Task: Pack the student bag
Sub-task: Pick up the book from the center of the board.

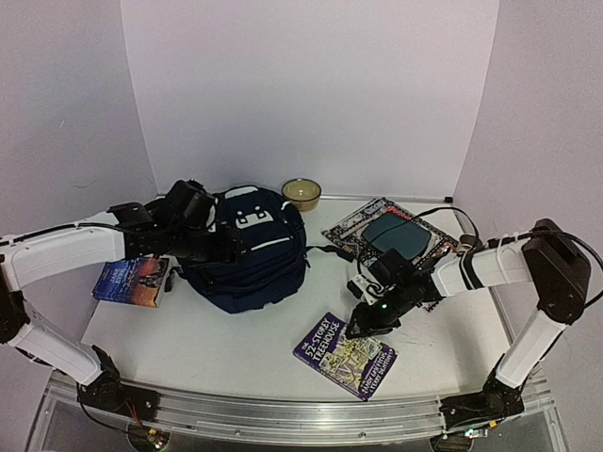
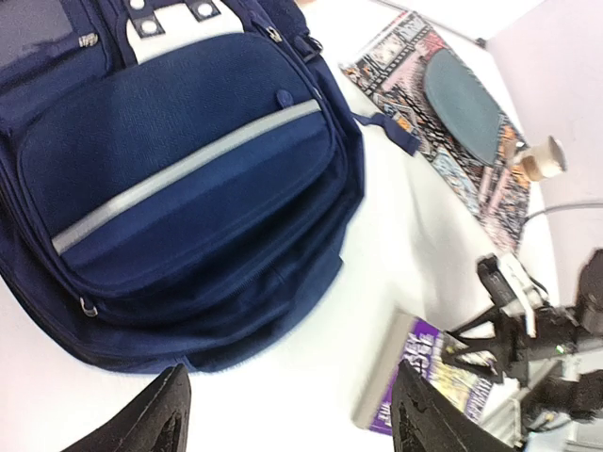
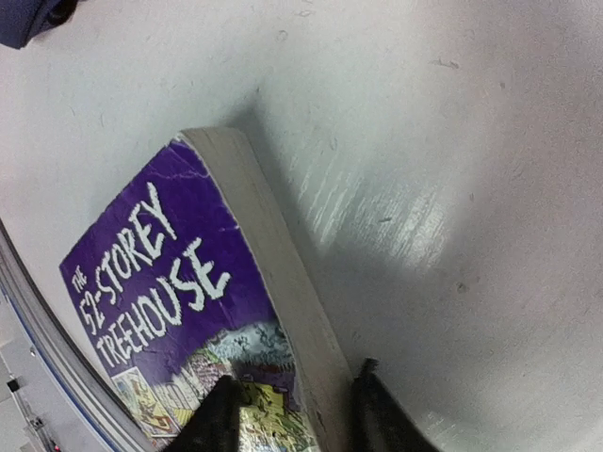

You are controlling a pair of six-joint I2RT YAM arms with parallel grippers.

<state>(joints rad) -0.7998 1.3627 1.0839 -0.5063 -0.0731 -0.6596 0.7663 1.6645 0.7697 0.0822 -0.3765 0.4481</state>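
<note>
The student bag (image 1: 250, 254), navy blue with a white stripe, lies flat on the table's left half; the left wrist view shows its front pocket (image 2: 179, 160). My left gripper (image 1: 226, 247) hovers over the bag's left side, jaws wide apart and empty (image 2: 297, 419). A purple paperback, "The 52-Storey Treehouse" (image 1: 344, 356) (image 3: 160, 273), lies near the front centre and also shows at the lower right of the left wrist view (image 2: 429, 377). My right gripper (image 1: 363, 325) (image 3: 297, 400) is down at the book's far edge. One finger rests on the cover and the other against the page edge.
A second, blue book (image 1: 132, 281) lies left of the bag under my left arm. A tan bowl (image 1: 301, 193) stands at the back wall. A comic magazine (image 1: 372, 218) with a dark oval pad (image 1: 394, 235) on it lies at the back right, a small mug (image 2: 545, 158) beside it.
</note>
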